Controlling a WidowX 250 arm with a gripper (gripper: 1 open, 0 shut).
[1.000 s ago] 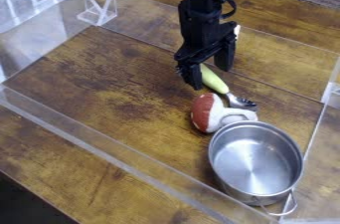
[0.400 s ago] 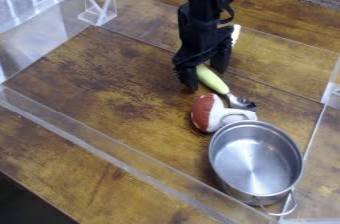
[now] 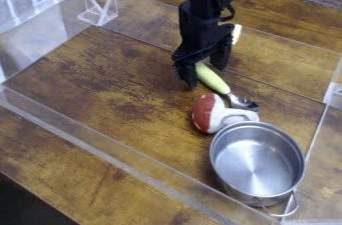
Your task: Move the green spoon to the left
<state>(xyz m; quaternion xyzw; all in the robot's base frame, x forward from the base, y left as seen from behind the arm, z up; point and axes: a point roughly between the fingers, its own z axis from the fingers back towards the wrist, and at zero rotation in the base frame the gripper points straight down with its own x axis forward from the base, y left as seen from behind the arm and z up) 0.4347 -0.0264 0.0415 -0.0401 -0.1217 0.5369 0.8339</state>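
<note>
Wooden plank tabletop (image 3: 94, 79), dark brown, with clear plastic walls along its edges. Green spoon (image 3: 214, 78) lies near centre, silver bowl end toward 4 o'clock. Touching that end, a red-and-white rounded object (image 3: 211, 113). At 5 o'clock from it, just beside, a round steel pot (image 3: 255, 162). Clear plastic stand (image 3: 96, 9) at 11 o'clock, well apart.

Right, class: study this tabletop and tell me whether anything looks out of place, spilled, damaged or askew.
Nothing stands out. The green spoon lies flat on the wooden table under the open hand. The red-and-white object sits beside the upright steel pot. No spill or damage shows.
</note>
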